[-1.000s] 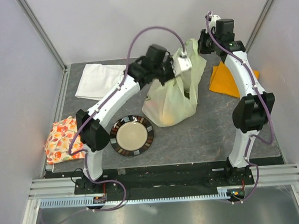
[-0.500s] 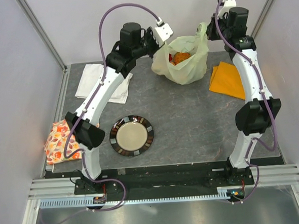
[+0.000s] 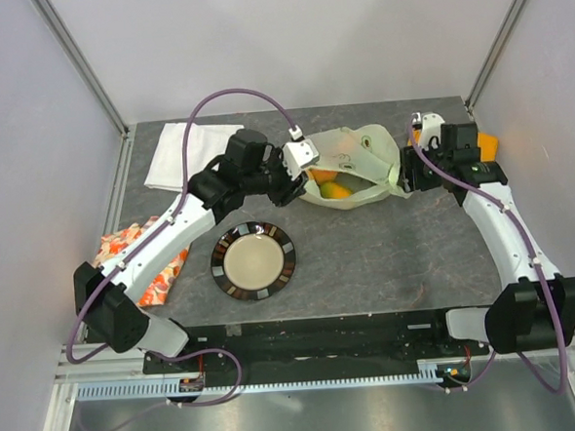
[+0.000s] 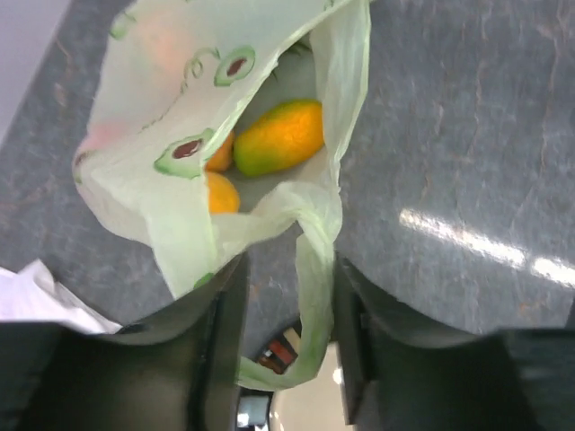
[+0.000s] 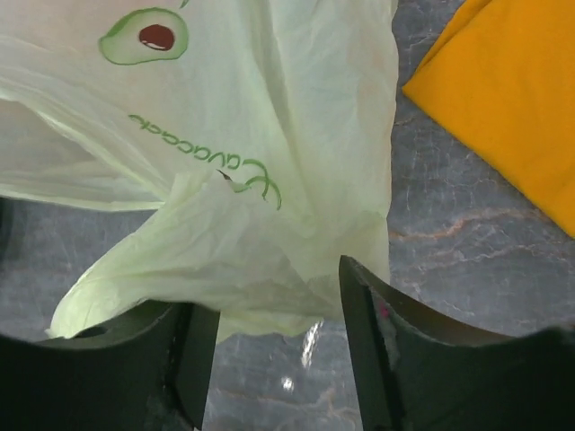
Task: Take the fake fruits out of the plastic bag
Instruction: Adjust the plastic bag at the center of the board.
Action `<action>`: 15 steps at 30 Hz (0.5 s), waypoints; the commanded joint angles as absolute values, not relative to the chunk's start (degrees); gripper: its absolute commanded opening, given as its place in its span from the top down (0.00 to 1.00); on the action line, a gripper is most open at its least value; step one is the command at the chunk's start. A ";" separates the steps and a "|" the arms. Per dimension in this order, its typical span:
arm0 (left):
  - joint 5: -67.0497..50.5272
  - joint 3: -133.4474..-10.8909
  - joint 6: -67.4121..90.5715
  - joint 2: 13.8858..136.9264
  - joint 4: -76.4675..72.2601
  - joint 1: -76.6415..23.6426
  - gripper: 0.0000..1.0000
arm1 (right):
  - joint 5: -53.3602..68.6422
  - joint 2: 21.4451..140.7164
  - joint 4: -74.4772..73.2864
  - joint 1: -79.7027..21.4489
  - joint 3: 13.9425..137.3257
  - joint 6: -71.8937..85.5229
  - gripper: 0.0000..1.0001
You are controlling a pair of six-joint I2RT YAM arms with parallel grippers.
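Observation:
The plastic bag [image 3: 354, 153] lies slumped on the table between my two grippers, its mouth turned toward the left arm. Inside the mouth show fake fruits: a yellow-orange mango [image 4: 279, 136] with a green end and two orange pieces [image 4: 221, 192] beside it; the mango [image 3: 333, 188] also shows from above. My left gripper [image 4: 287, 350] is open, and a handle loop [image 4: 316, 269] of the bag hangs loose between its fingers. At the bag's right side my right gripper [image 5: 278, 359] is open too, with the bag's crumpled edge [image 5: 260, 260] reaching into the gap.
A dark-rimmed plate [image 3: 253, 262] sits in front of the bag. A white folded cloth [image 3: 188, 153] lies at the back left, a floral cloth [image 3: 139, 259] under the left arm, and an orange cloth [image 5: 503, 99] just right of the bag.
The right arm came down from holding the bag up at the back. The bag now rests lower on the table and both grippers have opened off its handles.

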State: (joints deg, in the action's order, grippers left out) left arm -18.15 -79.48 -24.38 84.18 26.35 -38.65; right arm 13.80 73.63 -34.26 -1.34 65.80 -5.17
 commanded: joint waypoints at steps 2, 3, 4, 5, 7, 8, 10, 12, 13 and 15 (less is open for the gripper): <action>-16.10 -79.53 -13.40 79.02 26.54 -38.76 0.35 | 20.09 67.86 -41.82 -1.23 81.01 -13.52 0.36; -13.13 -80.24 -11.01 78.40 26.80 -38.59 0.29 | 22.21 67.68 -42.36 -1.40 83.65 -14.14 0.35; -12.23 -81.11 -5.50 77.27 27.24 -38.24 0.25 | 24.59 67.94 -42.89 -1.41 88.20 -14.59 0.35; -11.69 -82.34 -2.84 76.65 28.46 -37.45 0.23 | 26.26 68.29 -43.93 -2.10 90.07 -14.68 0.36; -12.57 -83.23 2.78 75.68 29.79 -37.18 0.21 | 28.82 70.73 -45.08 -3.51 93.41 -14.59 0.39; -13.09 -84.02 4.12 75.24 30.23 -37.00 0.21 | 29.18 71.62 -46.13 -5.52 93.78 -14.85 0.41; -14.85 -84.64 6.67 75.32 31.64 -36.48 0.21 | 30.05 74.08 -46.58 -7.81 92.91 -15.91 0.49; -15.29 -84.20 12.46 75.67 32.60 -34.55 0.18 | 31.28 76.19 -47.72 -11.67 92.46 -17.13 0.53; -16.95 -82.98 17.79 75.67 32.69 -33.15 0.18 | 32.07 78.46 -48.33 -14.39 92.29 -17.92 0.56; -25.00 -81.83 22.04 76.55 32.43 -27.79 0.18 | 32.34 80.32 -49.66 -16.16 91.06 -19.59 0.60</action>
